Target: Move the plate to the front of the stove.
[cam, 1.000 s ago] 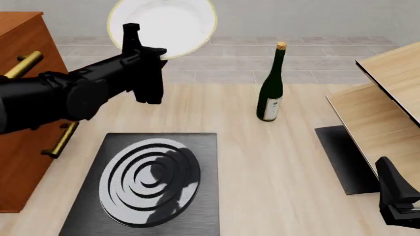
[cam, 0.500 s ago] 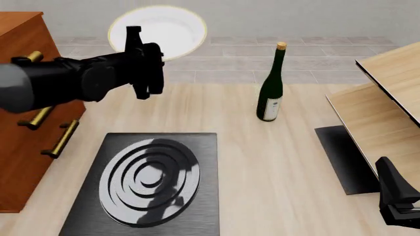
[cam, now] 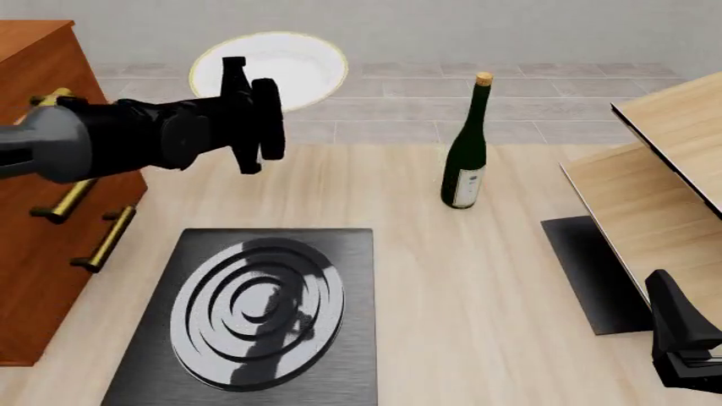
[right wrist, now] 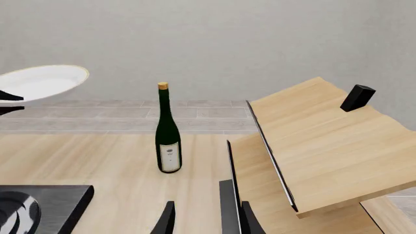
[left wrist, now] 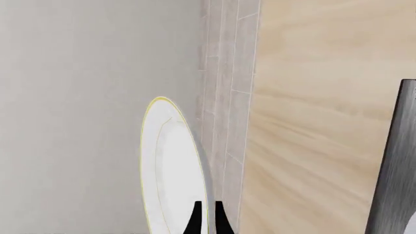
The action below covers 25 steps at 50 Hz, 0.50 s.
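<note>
The white, gold-rimmed plate (cam: pixel 282 68) hangs in the air above the table's far left part, beyond the stove. My left gripper (cam: pixel 233 69) is shut on the plate's rim. In the left wrist view the plate (left wrist: pixel 170 170) stands edge-on, with the fingertips (left wrist: pixel 197 222) closed on its edge. The stove (cam: pixel 254 317), a black slab with silver rings, lies at the near left, and the arm's shadow falls on it. My right gripper (cam: pixel 680 342) rests at the near right corner, open and holding nothing (right wrist: pixel 208 222). The right wrist view also shows the plate (right wrist: pixel 40 82).
A green wine bottle (cam: pixel 465 144) stands upright in the middle of the table. A plain black mat (cam: pixel 593 271) lies at the right under a tilted wooden shelf (cam: pixel 665 161). A wooden cabinet (cam: pixel 40 194) with brass handles flanks the stove on the left.
The left arm has carried the plate lower and farther from the camera, and the plate now looks flatter. The right arm has not moved.
</note>
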### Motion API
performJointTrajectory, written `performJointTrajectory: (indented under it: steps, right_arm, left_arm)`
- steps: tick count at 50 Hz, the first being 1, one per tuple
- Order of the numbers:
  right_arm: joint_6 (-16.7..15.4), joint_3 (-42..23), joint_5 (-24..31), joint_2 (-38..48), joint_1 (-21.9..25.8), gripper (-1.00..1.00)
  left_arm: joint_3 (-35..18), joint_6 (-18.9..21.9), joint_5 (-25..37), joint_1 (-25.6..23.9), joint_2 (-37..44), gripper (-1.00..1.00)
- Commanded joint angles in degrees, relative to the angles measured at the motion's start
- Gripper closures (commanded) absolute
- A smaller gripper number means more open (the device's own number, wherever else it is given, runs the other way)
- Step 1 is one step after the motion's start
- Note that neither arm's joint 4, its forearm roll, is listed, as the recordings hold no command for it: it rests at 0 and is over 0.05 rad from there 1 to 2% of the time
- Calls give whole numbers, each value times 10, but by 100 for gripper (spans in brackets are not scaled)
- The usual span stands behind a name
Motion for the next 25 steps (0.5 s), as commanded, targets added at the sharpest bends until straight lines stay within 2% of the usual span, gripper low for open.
performJointTrajectory:
  steps: [1, 25]
  right_arm:
    - [0, 0, 0, 0, 0, -100]
    - [0, 0, 0, 0, 0, -100]
  left_arm:
    - [-11, -7, -7, 6, 29, 100]
    - [-23, -16, -28, 15, 92, 100]
